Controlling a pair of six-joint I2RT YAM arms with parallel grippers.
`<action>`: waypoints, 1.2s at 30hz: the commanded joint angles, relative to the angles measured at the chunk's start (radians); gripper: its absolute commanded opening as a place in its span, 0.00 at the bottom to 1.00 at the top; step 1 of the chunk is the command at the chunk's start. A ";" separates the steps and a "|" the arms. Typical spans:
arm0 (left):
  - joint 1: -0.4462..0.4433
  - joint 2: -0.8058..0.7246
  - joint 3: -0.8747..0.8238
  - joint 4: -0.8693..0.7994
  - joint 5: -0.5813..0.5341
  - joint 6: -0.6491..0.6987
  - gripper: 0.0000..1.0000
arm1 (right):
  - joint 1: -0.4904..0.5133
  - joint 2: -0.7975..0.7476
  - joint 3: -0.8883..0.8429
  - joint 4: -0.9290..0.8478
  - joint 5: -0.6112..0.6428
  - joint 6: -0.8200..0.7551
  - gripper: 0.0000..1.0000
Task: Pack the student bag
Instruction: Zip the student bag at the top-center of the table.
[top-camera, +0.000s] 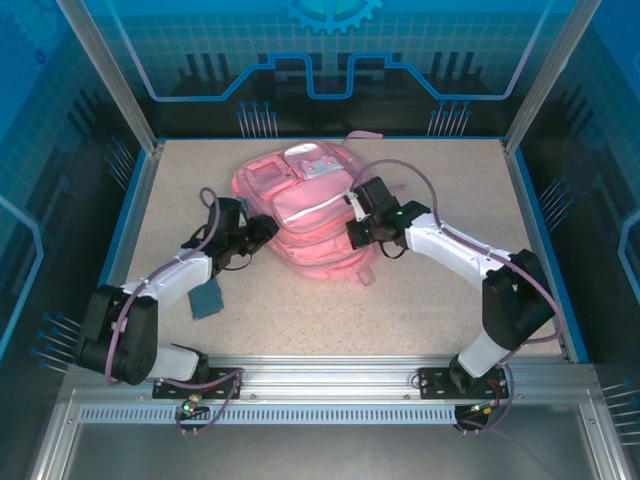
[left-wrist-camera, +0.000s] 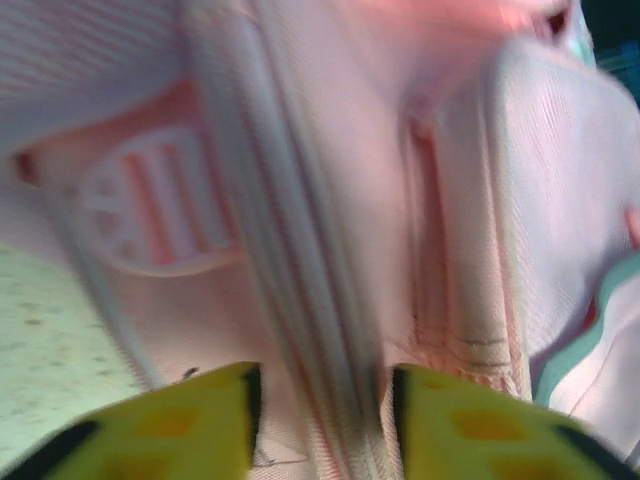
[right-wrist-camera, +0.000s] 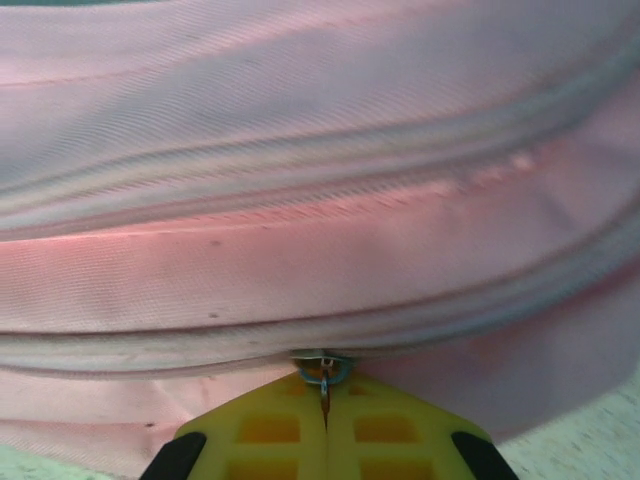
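We rate student bag (top-camera: 300, 215) soft & floppy, grab hardware: right gripper (right-wrist-camera: 325, 420) jaws clamped on zip pull (right-wrist-camera: 322, 372), left gripper (left-wrist-camera: 325, 400) jaws apart.

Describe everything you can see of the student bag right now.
The student bag is a soft pink woven-fabric backpack with pale patches, lying flat on the table, zips running along its layered sides. The right gripper is shut on a metal zip pull; the left gripper straddles a seam ridge on the other side, grip unclear.

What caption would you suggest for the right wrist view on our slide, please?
Right gripper shut on the zip pull of the pink student bag.
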 joint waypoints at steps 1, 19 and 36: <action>0.036 -0.093 0.023 -0.133 -0.087 0.052 0.61 | 0.089 0.068 0.081 0.036 -0.127 0.025 0.00; 0.091 -0.335 -0.122 -0.130 0.061 -0.272 0.66 | 0.231 0.302 0.366 0.113 -0.307 0.170 0.00; 0.064 -0.111 -0.125 0.100 0.136 -0.386 0.45 | 0.253 0.248 0.305 0.133 -0.318 0.147 0.00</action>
